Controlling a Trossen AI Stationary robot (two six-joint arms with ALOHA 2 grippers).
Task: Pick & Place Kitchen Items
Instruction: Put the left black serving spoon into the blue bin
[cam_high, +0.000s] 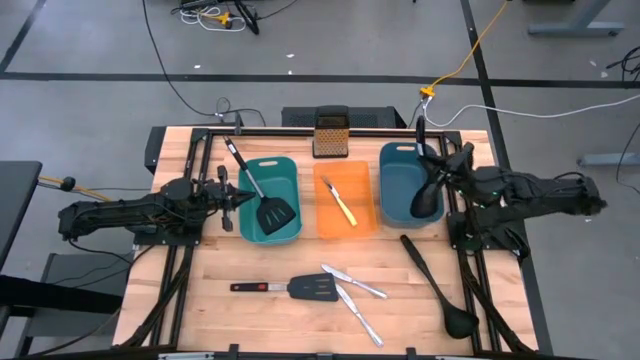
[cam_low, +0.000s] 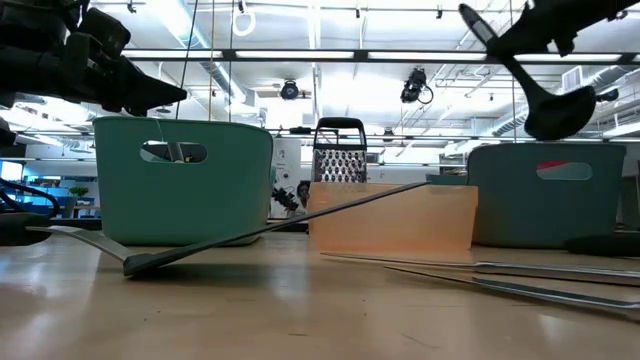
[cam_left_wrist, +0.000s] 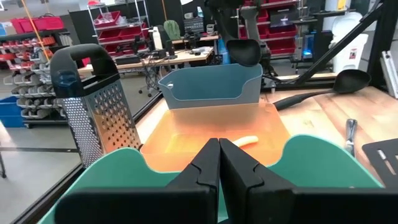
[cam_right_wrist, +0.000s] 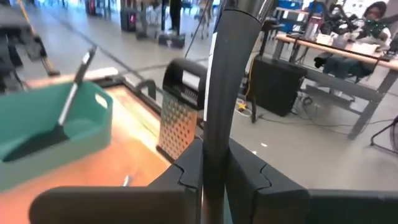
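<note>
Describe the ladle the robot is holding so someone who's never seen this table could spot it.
Find the blue bin at the table's right end. Above it the right gripper is shut on a long black ladle, bowl hanging over the bin. The other black ladle lies flat on the wood, untouched.

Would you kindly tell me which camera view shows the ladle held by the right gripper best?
The high view: the ladle shows whole, handle to bowl, above the blue bin, in the right gripper. The low view shows its bowl and part of the handle, the left wrist view its bowl far off, the right wrist view only the clamped handle.
</note>
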